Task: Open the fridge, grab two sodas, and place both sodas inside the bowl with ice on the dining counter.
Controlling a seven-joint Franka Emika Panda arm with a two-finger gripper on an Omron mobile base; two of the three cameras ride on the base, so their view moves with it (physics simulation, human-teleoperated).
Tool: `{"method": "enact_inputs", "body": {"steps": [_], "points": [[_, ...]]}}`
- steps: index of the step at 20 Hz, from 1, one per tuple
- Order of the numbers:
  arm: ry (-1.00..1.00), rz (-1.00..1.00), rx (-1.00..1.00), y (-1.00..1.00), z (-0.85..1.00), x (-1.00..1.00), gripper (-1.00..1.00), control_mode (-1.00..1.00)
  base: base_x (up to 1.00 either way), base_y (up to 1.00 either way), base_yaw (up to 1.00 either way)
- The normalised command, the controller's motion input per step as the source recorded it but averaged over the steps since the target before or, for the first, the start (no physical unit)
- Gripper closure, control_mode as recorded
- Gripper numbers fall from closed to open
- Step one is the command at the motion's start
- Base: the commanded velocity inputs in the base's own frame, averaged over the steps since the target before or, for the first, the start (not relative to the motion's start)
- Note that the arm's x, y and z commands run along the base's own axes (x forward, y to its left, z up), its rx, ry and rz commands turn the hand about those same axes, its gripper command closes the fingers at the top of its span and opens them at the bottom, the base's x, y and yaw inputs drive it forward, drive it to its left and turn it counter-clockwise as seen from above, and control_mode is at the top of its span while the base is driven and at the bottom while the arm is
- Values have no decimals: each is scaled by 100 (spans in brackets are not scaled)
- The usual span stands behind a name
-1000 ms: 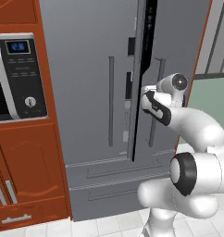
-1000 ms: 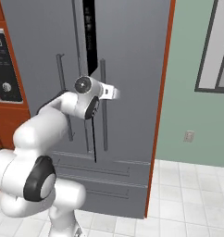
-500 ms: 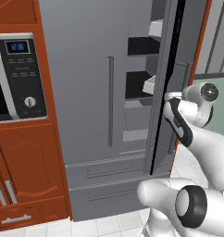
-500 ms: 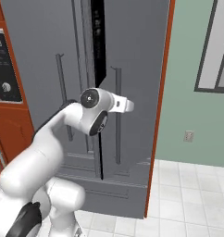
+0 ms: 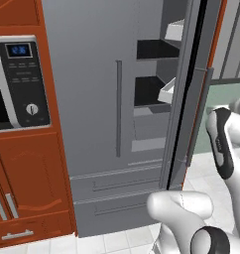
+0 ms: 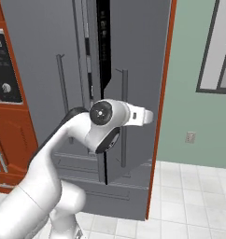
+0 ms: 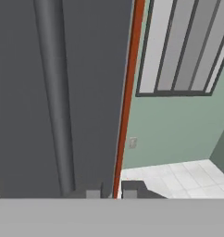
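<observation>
We are in a home kitchen: a tall grey fridge (image 5: 92, 99) stands with its right door (image 6: 133, 93) ajar, showing black shelves (image 5: 154, 49) and white door bins (image 5: 167, 92). Beside it we see red-brown wood cabinets (image 5: 30, 183) housing a built-in microwave (image 5: 18, 82), a white tiled floor (image 6: 189, 196), a pale green wall (image 6: 189, 107) with an outlet (image 6: 191, 137), and a window (image 6: 217, 46).

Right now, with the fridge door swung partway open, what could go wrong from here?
The right fridge door is only partly open, so the gap to the shelves looks narrow for the arm. The shut gripper sits at the door's edge beside the bar handle; it may slip off. No sodas are visible yet.
</observation>
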Motion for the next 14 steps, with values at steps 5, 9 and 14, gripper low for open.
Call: {"method": "enact_inputs", "body": {"steps": [5,9,14], "points": [[0,-1,-5,-9,22,-100,-100,-100,0,0,0],[1,-6,-9,43,36,-100,-100,-100,0,0,0],[10,-4,-22,96,57,-76,-100,-100,0,0,0]]}}
